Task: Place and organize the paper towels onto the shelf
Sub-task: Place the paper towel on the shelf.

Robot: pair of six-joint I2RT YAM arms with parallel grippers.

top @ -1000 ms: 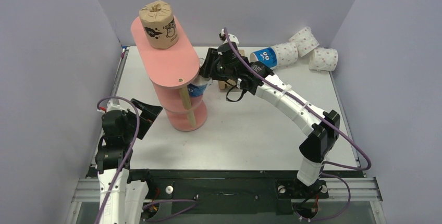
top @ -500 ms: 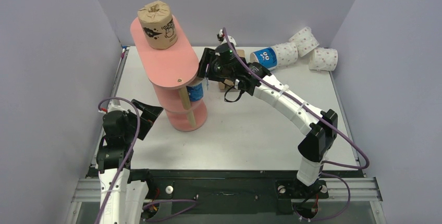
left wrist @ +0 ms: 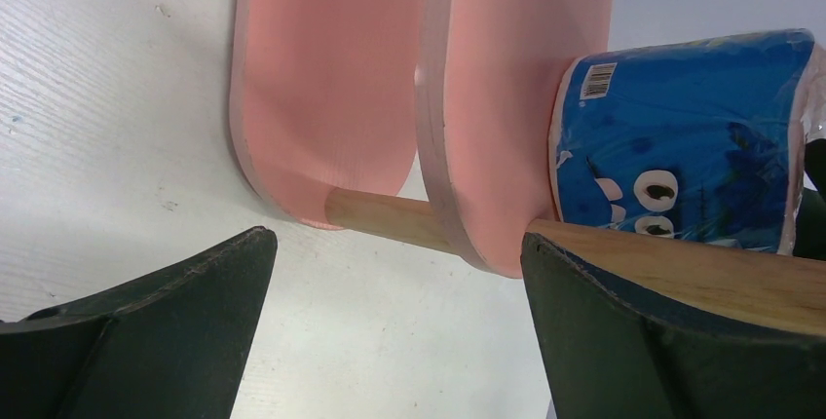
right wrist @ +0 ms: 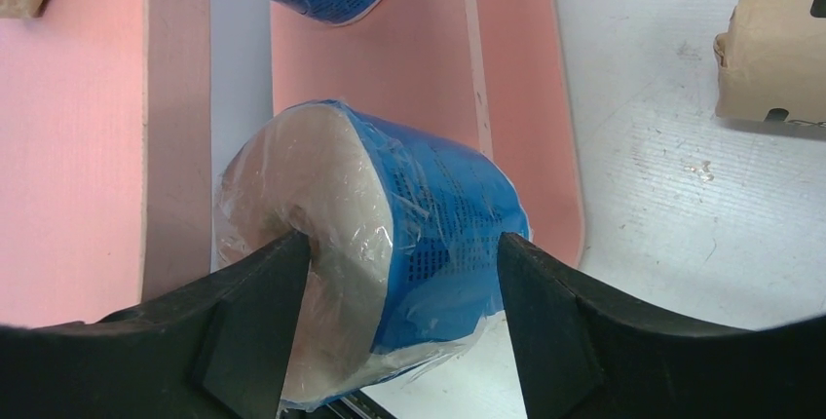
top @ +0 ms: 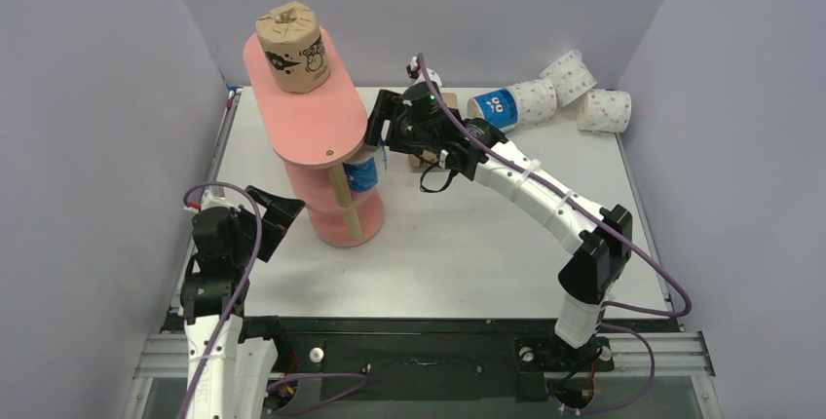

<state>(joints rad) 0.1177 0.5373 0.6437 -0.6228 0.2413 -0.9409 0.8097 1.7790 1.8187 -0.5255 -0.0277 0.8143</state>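
- Placement step: right gripper straddles a blue roll at the middle tier of the shelf. Cannot tell whether the jaws grip it or merely flank it.
- Left gripper sits near the shelf foot, jaws wide apart, empty.
- Next move, as judged: leave the roll seated, back out clear of the post, fetch another.
- Brown roll stands on the shelf top.
- Loose rolls lie at the far right of the table.

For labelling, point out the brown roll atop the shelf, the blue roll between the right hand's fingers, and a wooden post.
brown roll (top: 295, 54), top view, printed side
blue roll (right wrist: 438, 214), right wrist view, wrapper
wooden post (left wrist: 382, 216), left wrist view, middle
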